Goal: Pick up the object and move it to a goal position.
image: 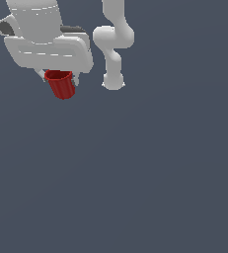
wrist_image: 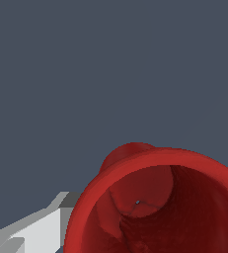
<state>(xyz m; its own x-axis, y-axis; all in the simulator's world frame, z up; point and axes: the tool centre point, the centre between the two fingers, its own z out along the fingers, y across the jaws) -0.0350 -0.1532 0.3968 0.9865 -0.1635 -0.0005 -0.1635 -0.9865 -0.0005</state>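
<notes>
The red cup (image: pixel 61 85) has ribbed, tapering sides and hangs tilted under my white gripper (image: pixel 59 75) at the upper part of the exterior view's left. The gripper is shut on the cup's rim and holds it above the grey floor. One finger (image: pixel 40 74) shows on each side of the cup. In the wrist view the cup (wrist_image: pixel 160 207) fills the corner, its hollow inside facing the camera, with one white finger (wrist_image: pixel 36 230) against its outer wall.
The arm's white links and base (image: pixel 113 79) stand to the exterior view's right of the cup. A flat dark grey floor (image: pixel 135 173) spreads around. No goal marker shows.
</notes>
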